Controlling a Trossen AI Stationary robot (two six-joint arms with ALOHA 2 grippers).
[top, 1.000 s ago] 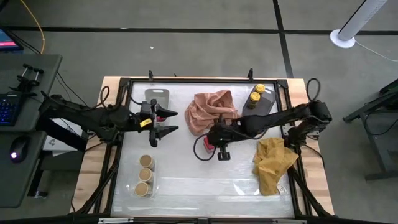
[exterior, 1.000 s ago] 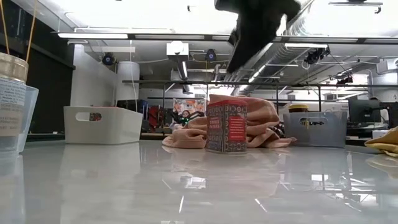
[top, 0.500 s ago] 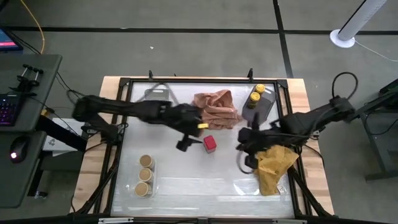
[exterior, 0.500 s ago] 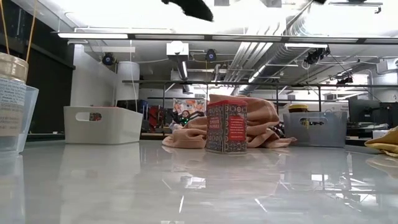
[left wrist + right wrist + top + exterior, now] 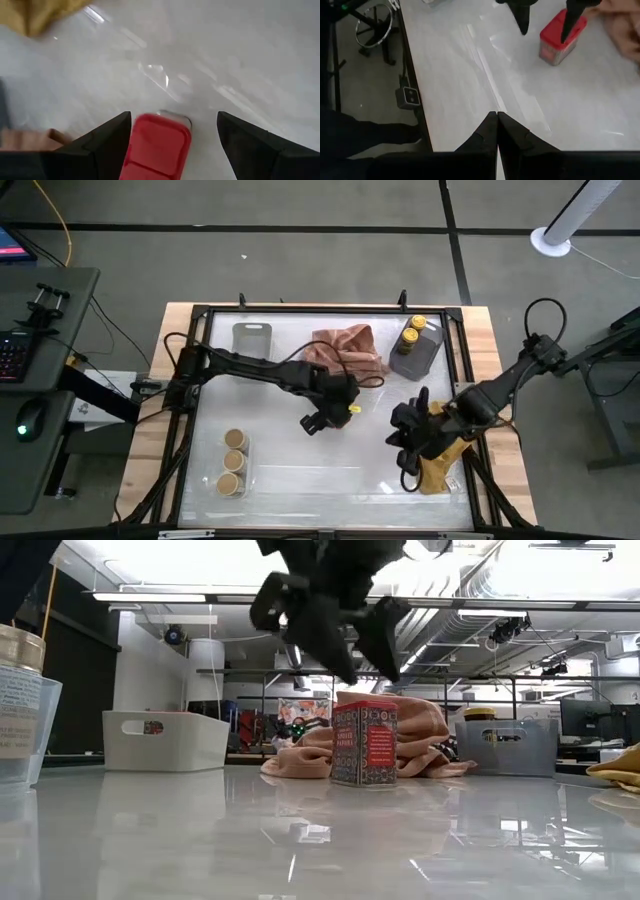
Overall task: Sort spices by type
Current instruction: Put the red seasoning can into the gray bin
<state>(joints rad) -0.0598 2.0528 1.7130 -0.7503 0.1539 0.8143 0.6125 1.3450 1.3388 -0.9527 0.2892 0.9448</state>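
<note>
Tan-lidded jars parked in clear tray at left. Left gripper spread wide, hovering over red spice box at table centre, holding nothing. Probably light, rigid, smooth-sided; best pinched across flat sides. Glossy white table, likely slippery. Right gripper pressed closed, empty, beside yellow cloth
</note>
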